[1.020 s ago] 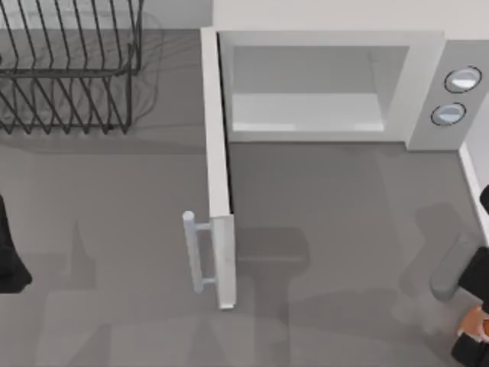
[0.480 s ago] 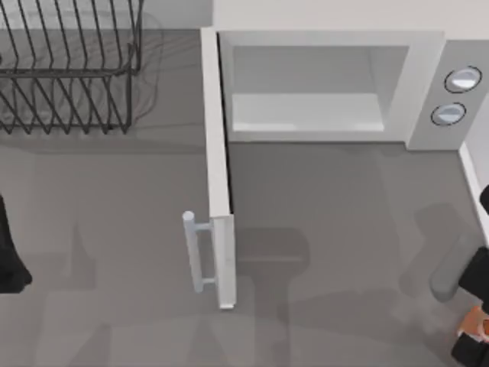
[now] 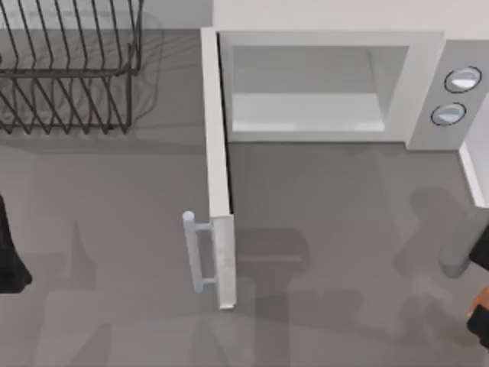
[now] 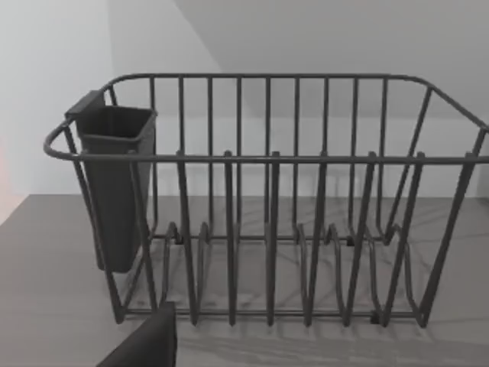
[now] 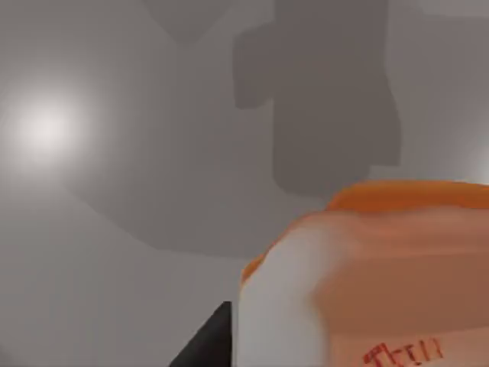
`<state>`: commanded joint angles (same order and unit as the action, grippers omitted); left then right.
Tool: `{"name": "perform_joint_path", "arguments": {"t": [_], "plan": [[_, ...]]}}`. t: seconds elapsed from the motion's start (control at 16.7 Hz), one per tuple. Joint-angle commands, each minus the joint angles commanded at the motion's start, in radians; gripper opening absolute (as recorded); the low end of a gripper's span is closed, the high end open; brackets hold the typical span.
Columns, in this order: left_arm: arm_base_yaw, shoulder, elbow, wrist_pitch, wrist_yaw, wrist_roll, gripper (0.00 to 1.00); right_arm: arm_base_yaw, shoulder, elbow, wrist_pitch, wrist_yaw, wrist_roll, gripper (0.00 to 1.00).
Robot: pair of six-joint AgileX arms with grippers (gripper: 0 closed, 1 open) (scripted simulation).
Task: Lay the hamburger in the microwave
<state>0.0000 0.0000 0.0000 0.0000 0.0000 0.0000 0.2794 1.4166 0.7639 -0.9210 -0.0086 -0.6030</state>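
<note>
Hamburger [image 5: 382, 267] at right gripper [image 3: 481, 317], orientation unclear.

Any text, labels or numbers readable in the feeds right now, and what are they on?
Hamburger: small red marks on its tan side in the right wrist view, too blurred to read.
Microwave: its two knobs carry no readable markings in the top view.
Dish rack: no text.

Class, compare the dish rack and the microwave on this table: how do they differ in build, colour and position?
The dish rack is dark open wire you can see through; the microwave is a white, solid-walled box. The rack sits at the table's back left, the microwave at the back right. The microwave has a hinged door, swung open; the rack has none. Both stand at the back of the grey table.
</note>
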Motion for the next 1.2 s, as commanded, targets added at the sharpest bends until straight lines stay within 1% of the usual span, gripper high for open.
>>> {"name": "perform_joint_path", "arguments": {"t": [0.18, 0.3, 0.66, 0.78, 0.9, 1.2], "plan": [[0.0, 0.0, 0.0, 0.0, 0.0, 0.0, 1.0, -0.001, -0.05, 0.083, -0.161, 0.0, -0.002, 0.0], [0.0, 0.0, 0.0, 0.0, 0.0, 0.0, 1.0, -0.003, -0.089, 0.133, -0.217, 0.0, -0.002, 0.0], [0.0, 0.0, 0.0, 0.0, 0.0, 0.0, 1.0, -0.001, -0.097, 0.142, -0.228, 0.0, 0.001, 0.0], [0.0, 0.0, 0.0, 0.0, 0.0, 0.0, 1.0, 0.01, -0.077, 0.164, -0.196, 0.017, 0.021, 0.0], [0.0, 0.0, 0.0, 0.0, 0.0, 0.0, 1.0, 0.031, -0.026, 0.205, -0.123, 0.052, 0.065, 0.0], [0.0, 0.0, 0.0, 0.0, 0.0, 0.0, 1.0, 0.097, 0.204, 0.304, 0.199, 0.176, 0.231, 0.0]]}}
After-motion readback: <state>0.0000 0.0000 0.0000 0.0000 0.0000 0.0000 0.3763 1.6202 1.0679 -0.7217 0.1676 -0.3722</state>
